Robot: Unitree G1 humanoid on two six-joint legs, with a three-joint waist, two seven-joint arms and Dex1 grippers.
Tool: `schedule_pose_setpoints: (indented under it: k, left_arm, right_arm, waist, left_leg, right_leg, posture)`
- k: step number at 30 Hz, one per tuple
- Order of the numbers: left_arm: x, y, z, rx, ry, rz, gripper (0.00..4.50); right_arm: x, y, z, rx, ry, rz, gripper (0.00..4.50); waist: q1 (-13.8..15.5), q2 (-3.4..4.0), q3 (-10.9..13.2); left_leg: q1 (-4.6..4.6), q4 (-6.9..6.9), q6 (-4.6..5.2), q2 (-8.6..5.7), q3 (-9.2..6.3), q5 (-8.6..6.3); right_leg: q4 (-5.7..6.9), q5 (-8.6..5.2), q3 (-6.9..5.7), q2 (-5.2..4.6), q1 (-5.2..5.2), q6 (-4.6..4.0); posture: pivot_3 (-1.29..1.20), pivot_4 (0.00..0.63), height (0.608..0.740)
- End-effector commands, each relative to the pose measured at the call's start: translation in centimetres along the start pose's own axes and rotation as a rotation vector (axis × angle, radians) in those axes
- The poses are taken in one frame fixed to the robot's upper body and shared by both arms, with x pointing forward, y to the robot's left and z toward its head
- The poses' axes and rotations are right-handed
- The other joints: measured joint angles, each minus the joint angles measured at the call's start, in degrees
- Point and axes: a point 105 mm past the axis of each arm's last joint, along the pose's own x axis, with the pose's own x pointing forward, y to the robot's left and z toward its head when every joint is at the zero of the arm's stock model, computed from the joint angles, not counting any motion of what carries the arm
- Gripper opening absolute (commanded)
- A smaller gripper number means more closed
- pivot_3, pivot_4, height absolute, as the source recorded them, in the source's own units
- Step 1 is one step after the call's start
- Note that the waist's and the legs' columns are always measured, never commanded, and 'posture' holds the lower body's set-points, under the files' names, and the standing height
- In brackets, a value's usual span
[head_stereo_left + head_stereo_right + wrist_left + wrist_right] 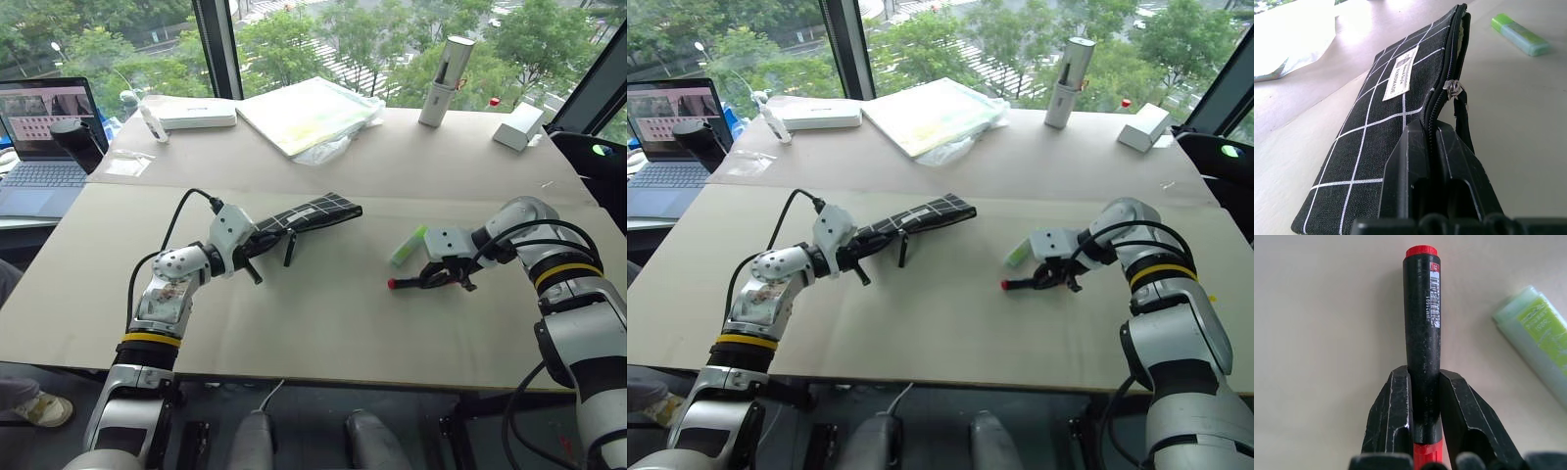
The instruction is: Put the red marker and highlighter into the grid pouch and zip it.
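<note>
The red marker (1422, 340) is in the right gripper (1423, 401) now: both black fingers pressed against the dark barrel near its red cap end, the other red tip poking out ahead. It lies low on the table (323, 323), and from where I stand I can't quite tell whether it has left the surface yet. Just beside it, up and to the left, the highlighter (409, 246) rests untouched, green and stubby.

Over on the other side, the left gripper (1437, 161) is clamped on the near end of the grid pouch (309, 214), holding it propped off the table with its far end resting down and the pull strap (289, 250) dangling.

So this looks like the pick-up of the first pen. Next, I'd say, the marker has to be lifted, carried across to the pouch and lined up lengthwise with the mouth, which will need a careful angle.

The left wrist camera gives what the head views don't: the zipper is drawn back partway, the slider (1453, 89) sitting close to the fingers and the mouth gaping beyond it, white label facing up. The right wrist camera shows the grip itself, square on the barrel, barcode sticker showing.
</note>
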Motion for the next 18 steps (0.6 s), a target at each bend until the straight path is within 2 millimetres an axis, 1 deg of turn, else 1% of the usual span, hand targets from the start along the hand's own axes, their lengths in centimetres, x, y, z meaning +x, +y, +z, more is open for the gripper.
schedule_pose_setpoints:
  k: [1,2,4,7,9,11,13,14,16,18]
  left_arm:
    - [0.1,0.5,2.1,0.036,-0.054,0.007,0.0]
    - [0.1,0.5,2.2,0.034,-0.056,0.005,0.0]
    - [0.2,0.4,2.3,0.028,-0.058,0.002,0.0]
    - [0.0,0.4,2.3,0.024,-0.054,-0.003,0.0]
    - [0.1,0.3,2.2,0.022,-0.05,-0.009,0.0]
    - [0.1,0.3,2.2,0.021,-0.047,-0.012,0.0]
    - [0.2,0.2,2.3,0.021,-0.046,-0.015,0.0]
    - [0.2,0.2,2.3,0.021,-0.047,-0.017,0.0]
    - [0.3,0.2,2.4,0.021,-0.047,-0.021,0.0]
    - [0.5,0.1,2.5,0.02,-0.047,-0.027,0.0]
  right_arm:
    - [-1.0,0.2,0.1,0.023,-0.048,-0.008,0.42]
    - [-1.5,-0.4,1.0,0.007,-0.098,-0.051,0.42]
    - [-3.2,-1.3,3.9,-0.038,-0.245,-0.129,0.42]
    - [-5.5,-1.5,8.1,-0.112,-0.406,-0.187,0.42]
    - [-6.7,-2.3,10.1,-0.196,-0.428,-0.312,0.42]
    - [-7.3,-3.2,11.4,-0.261,-0.406,-0.441,0.42]
    - [-7.1,-3.5,12.3,-0.303,-0.395,-0.514,0.42]
    - [-6.7,-3.6,12.5,-0.314,-0.378,-0.54,0.42]
    - [-5.1,-4.0,11.9,-0.368,-0.279,-0.606,0.42]
    - [-3.9,-4.4,12.0,-0.392,-0.251,-0.672,0.42]
  waist:
    - [0.0,0.0,0.0]
    - [0.0,0.0,0.0]
    - [0.0,0.09,0.1]
    - [-0.2,0.41,0.3]
    - [-0.3,0.54,0.3]
    - [-0.2,0.55,0.3]
    - [-0.1,0.55,0.3]
    - [-0.1,0.54,0.3]
    - [0.3,0.54,0.3]
    - [0.5,0.54,0.4]
  left_leg:
    - [0.0,0.0,0.0,0.0,0.0,0.0]
    - [0.01,0.0,0.0,0.0,0.0,0.0]
    - [0.01,0.0,0.0,0.0,-0.01,0.0]
    - [0.0,0.0,0.0,0.0,-0.03,0.0]
    - [0.0,0.0,0.0,0.0,-0.05,0.0]
    - [0.01,-0.02,0.01,0.0,-0.1,0.0]
    - [0.01,-0.01,0.0,0.0,-0.11,0.0]
    - [0.01,-0.01,0.01,0.0,-0.11,0.0]
    - [0.01,0.0,0.0,-0.01,-0.1,0.0]
    - [0.0,0.01,0.0,-0.02,-0.1,0.0]
  right_leg:
    - [0.0,0.0,0.0,0.0,0.01,0.0]
    - [-0.01,0.0,0.0,0.0,0.02,0.0]
    - [-0.01,0.0,-0.01,0.0,0.02,0.0]
    - [0.02,0.0,0.0,0.0,0.02,0.0]
    - [0.03,0.0,0.0,0.01,0.02,0.0]
    - [0.03,0.0,-0.01,0.03,0.02,0.0]
    - [0.01,0.0,-0.02,0.02,0.03,0.0]
    - [0.0,0.0,-0.02,0.01,0.05,0.01]
    - [0.0,-0.01,-0.02,0.01,0.05,0.01]
    - [0.0,-0.01,-0.02,0.01,0.05,0.01]
  posture:
    - [0.0,0.15,0.737]
    - [0.0,0.15,0.737]
    - [0.0,0.15,0.737]
    - [0.0,0.15,0.737]
    - [0.0,0.15,0.737]
    - [0.0,0.15,0.737]
    - [0.0,0.15,0.737]
    - [0.0,0.15,0.737]
    - [0.0,0.15,0.737]
    - [0.0,0.15,0.737]
